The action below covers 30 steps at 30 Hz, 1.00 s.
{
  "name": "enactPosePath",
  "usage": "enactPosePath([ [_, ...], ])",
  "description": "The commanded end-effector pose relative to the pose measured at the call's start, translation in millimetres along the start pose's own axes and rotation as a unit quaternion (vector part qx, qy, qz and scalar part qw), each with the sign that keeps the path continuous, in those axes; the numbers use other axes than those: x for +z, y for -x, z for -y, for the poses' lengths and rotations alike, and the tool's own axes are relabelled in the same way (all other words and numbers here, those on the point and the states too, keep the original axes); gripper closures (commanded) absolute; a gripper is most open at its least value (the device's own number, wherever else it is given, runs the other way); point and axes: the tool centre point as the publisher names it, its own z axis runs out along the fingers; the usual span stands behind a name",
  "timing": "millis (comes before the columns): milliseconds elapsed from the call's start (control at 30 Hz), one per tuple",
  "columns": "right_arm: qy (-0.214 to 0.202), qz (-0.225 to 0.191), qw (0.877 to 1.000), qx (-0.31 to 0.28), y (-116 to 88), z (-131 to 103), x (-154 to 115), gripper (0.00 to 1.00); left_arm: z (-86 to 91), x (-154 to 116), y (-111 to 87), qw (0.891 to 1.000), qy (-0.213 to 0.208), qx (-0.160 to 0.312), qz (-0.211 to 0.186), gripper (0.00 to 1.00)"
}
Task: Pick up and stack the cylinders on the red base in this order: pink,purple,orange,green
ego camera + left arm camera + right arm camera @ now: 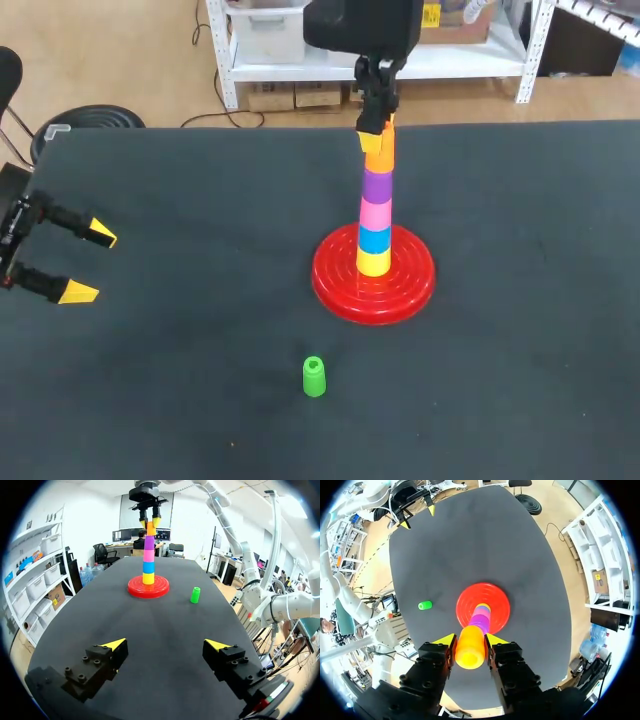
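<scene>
The red base (335,277), a round ribbed disc, is lying flat near the middle of the surface (150,390) and carrying an upright column: yellow cylinder (373,262) at the bottom, then blue cylinder (375,239), pink cylinder (375,213) and purple cylinder (377,186). The orange cylinder (379,156) is sitting on top, with the right tool (470,641) clasping it from two sides. The green cylinder (314,376) is standing alone, apart from the base.

A base (335,282) is set near the middle of the table (200,190), and a stack of cylinders (376,215) is stood upright on it. The top cylinder (379,155) is gripped from two sides by the right gripper (375,125), placed directly above the stack. A lone cylinder (314,377) is found in front of the base, slightly to its left and well apart from it. The left gripper (88,262) is positioned far to the left, fingers spread.
</scene>
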Motion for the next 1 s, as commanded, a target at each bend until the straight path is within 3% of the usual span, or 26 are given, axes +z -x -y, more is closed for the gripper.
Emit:
enactPosePath([
  [33, -0.004, -0.003, 1.000, -0.001, 0.2, 0.4, 7.3, 1.00, -0.4, -0.1, -1.4, 1.000, 0.000, 0.001, 0.001, 0.00],
  [1000, 0.001, -0.001, 1.000, -0.012, 3.1, 2.4, 19.4, 1.00, -0.4, -0.1, -1.4, 1.000, 0.000, 0.001, 0.001, 0.00],
])
